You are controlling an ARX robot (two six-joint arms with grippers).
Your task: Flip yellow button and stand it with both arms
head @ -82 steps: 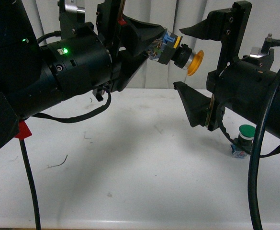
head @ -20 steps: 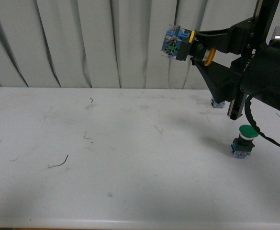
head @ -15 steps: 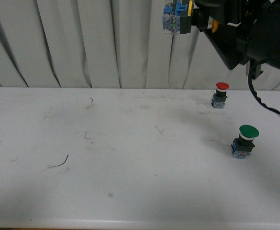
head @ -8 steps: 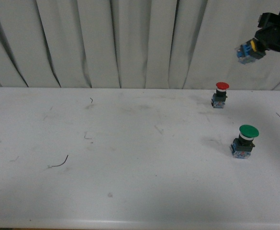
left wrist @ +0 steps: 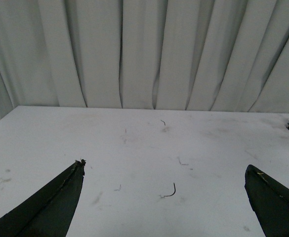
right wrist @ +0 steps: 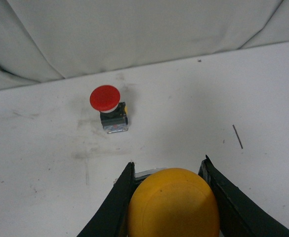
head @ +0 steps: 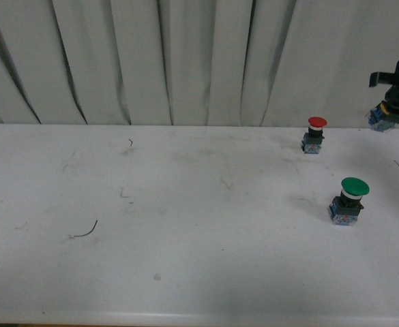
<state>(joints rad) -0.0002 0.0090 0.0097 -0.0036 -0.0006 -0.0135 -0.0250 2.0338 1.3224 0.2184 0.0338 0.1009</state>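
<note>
The yellow button (right wrist: 173, 206) fills the space between my right gripper's (right wrist: 168, 170) two black fingers, its round orange-yellow cap facing the camera. That gripper is shut on it. In the front view the right gripper (head: 389, 109) shows at the far right edge, above the table, with the yellow button's blue-grey block (head: 381, 117) sticking out below it. My left gripper (left wrist: 165, 170) is open over bare table, nothing between its fingers. It is out of the front view.
A red-capped button (head: 314, 134) stands upright near the back of the white table (head: 185, 225); it also shows in the right wrist view as the red button (right wrist: 107, 107). A green-capped button (head: 348, 200) stands nearer the front right. Grey curtains hang behind.
The left arm has let go and left the front view. My right gripper carried the yellow button up, then right and down to the far right edge.
</note>
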